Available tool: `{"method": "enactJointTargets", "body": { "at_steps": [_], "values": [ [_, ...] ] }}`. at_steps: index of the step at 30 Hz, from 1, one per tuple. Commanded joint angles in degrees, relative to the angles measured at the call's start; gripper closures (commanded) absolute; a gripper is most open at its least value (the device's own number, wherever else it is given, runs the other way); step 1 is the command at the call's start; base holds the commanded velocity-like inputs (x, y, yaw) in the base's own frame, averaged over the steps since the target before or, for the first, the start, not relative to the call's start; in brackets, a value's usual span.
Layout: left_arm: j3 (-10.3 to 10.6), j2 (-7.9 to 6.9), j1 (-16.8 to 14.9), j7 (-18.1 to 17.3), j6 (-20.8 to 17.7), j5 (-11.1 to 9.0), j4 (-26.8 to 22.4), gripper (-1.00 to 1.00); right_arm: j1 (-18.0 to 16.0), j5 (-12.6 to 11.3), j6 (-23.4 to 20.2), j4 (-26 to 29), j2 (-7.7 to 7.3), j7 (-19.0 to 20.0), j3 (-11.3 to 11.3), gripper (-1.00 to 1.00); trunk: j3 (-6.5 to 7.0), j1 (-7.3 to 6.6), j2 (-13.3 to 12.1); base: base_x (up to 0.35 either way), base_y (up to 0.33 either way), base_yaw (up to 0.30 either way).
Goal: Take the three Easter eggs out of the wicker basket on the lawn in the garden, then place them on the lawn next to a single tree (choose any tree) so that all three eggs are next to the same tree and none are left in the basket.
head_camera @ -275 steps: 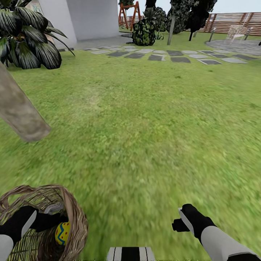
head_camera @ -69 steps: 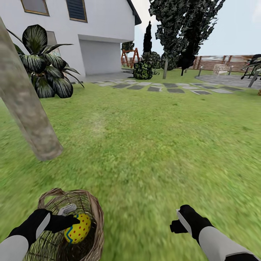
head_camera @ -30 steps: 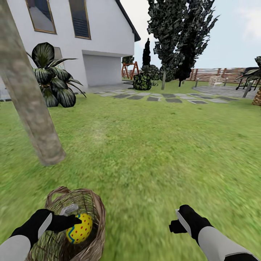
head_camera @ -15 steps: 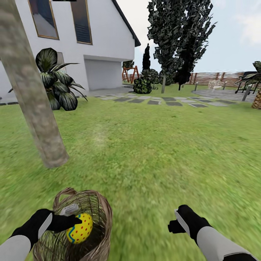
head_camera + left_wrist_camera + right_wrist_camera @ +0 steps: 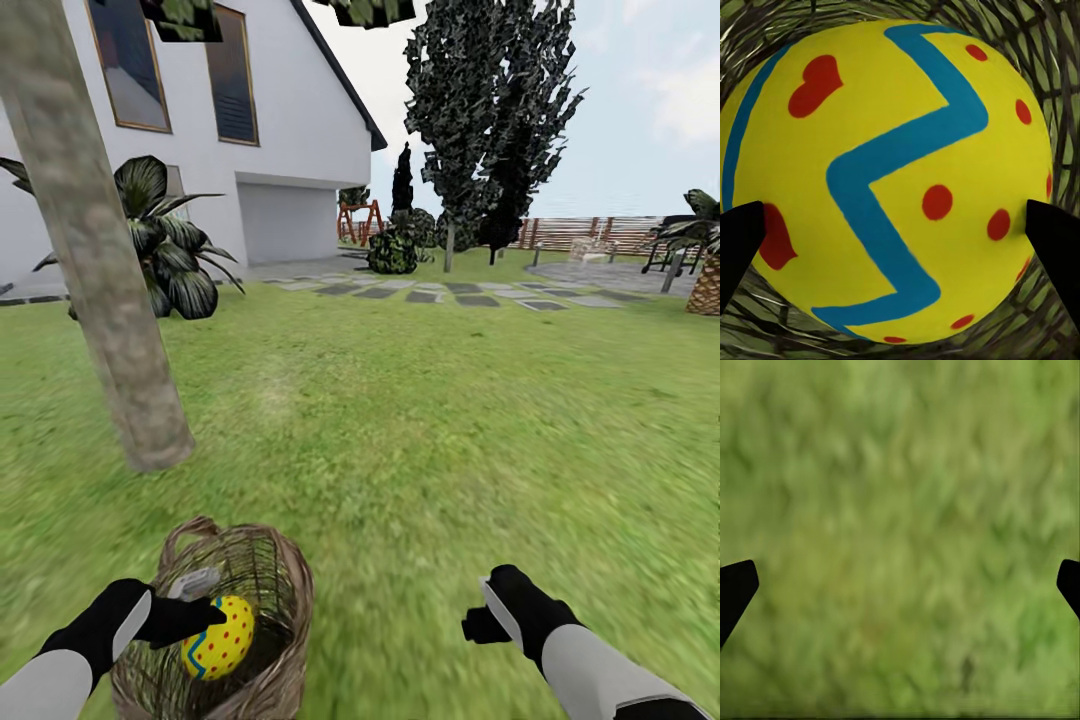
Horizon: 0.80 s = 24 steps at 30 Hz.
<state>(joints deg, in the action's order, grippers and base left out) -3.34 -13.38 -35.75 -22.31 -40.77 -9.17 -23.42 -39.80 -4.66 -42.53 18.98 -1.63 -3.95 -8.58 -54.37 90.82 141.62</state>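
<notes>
A: What did the head view show?

B: The left gripper [image 5: 205, 615] was clamped on an Easter egg [image 5: 217, 636], yellow with red dots and a blue zigzag, held over the mouth of the wicker basket [image 5: 270, 590]. The basket stood on the lawn [image 5: 430, 420], near the tree [image 5: 100, 270] with its grey-brown trunk. The right gripper [image 5: 480, 612] hung above bare grass, well apart from the basket; how wide it stood I could not tell there.

A: And the left wrist view?

B: The egg [image 5: 889, 184] sat between the two dark fingertips [image 5: 739, 240], both touching it, with wicker weave behind.

A: The right wrist view?

B: Its fingertips [image 5: 735, 589] sat at opposite edges, spread wide with nothing between them, over blurred green lawn [image 5: 900, 532].
</notes>
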Motion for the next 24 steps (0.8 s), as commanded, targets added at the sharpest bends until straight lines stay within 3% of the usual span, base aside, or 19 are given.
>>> {"method": "enactJointTargets", "body": {
  "at_steps": [1,5,24],
  "values": [
    [-0.27,0.05,-0.02,-0.02,-0.45,-0.23,-0.05,1.0,-0.01,-0.52,-0.27,0.1,-0.04,-0.36,-0.38,-1.0,0.12,-0.24,-0.39,-0.025,0.001,0.0],
    [-0.27,0.84,-0.02,-0.02,-0.37,-0.08,-0.05,1.0,-0.01,-0.52,-0.27,0.1,-0.04,-0.36,-0.38,-1.0,0.84,-1.12,-1.99,-0.005,0.0,0.0],
    [-0.23,1.63,-0.01,0.07,-0.36,0.09,-0.05,1.0,-0.01,-0.44,0.43,0.1,-0.13,-0.27,-0.38,-1.0,4.25,-5.3,-9.61,0.0,0.0,0.0]
  ]
}}
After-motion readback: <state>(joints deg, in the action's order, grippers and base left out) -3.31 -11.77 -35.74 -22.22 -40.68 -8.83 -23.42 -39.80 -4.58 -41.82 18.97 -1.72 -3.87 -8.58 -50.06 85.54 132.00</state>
